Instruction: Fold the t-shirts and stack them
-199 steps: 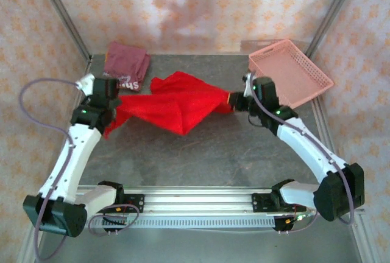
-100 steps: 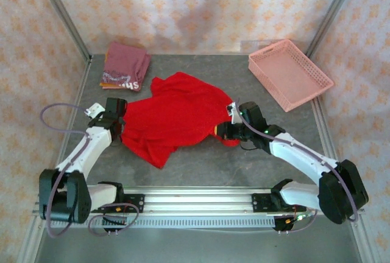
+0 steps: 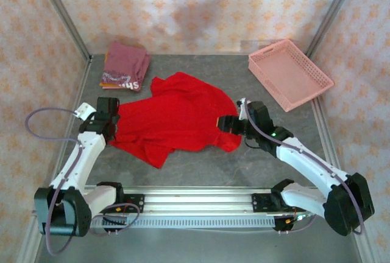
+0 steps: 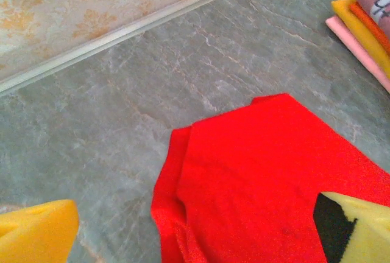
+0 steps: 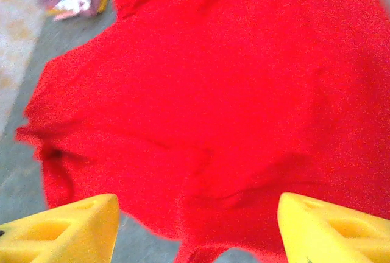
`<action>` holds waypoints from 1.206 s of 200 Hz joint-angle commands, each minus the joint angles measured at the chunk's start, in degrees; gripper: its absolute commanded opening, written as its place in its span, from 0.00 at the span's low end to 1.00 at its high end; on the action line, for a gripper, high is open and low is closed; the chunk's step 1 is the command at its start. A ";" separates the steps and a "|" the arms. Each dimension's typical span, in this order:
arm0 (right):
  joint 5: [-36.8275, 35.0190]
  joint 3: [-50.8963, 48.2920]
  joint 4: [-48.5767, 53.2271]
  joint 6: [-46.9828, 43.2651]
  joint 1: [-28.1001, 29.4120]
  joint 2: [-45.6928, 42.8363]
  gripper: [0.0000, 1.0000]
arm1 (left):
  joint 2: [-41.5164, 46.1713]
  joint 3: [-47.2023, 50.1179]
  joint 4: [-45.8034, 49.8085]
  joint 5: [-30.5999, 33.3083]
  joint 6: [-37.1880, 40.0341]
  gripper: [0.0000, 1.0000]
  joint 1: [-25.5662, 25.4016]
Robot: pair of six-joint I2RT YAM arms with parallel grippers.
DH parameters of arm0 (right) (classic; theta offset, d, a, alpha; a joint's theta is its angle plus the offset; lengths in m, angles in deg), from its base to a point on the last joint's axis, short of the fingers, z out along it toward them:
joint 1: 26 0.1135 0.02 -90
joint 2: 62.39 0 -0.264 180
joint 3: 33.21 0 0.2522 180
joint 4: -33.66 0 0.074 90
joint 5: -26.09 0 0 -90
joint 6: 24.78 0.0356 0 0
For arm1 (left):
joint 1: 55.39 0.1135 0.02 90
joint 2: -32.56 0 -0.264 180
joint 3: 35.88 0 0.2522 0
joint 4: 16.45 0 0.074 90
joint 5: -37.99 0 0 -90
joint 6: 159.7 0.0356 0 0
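Top external: maroon t-shirt (image 3: 126, 63), white lettering (image 3: 125, 84) (illegible)

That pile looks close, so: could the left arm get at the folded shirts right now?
Probably yes: the folded shirts lie just beyond the open left gripper, bare table between.

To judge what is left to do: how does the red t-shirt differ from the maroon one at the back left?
The red t-shirt lies spread out and rumpled; the maroon t-shirt is folded small. The red one is plain; the maroon one bears white lettering. Both are cloth tees.
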 commanded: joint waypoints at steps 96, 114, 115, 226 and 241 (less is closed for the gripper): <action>-6.67 2.39 1.15 5.53 -3.48 9.12 0.68 | 1.85 10.25 3.55 -17.01 -41.59 0.79 -41.85; -6.42 2.10 0.55 5.91 -3.54 9.43 0.68 | 2.39 12.74 0.19 -16.52 -47.50 0.73 -45.19; -6.37 2.09 0.51 5.93 -3.50 9.47 0.68 | 2.37 12.91 -0.03 -16.59 -47.73 0.73 -45.29; -5.62 1.75 -0.56 6.53 -3.62 10.64 0.68 | -3.75 13.50 -1.68 -23.95 -56.18 0.59 -48.97; -5.11 1.97 -0.94 6.80 -3.64 11.21 0.68 | -4.94 14.10 -4.09 -24.71 -56.71 0.57 -48.94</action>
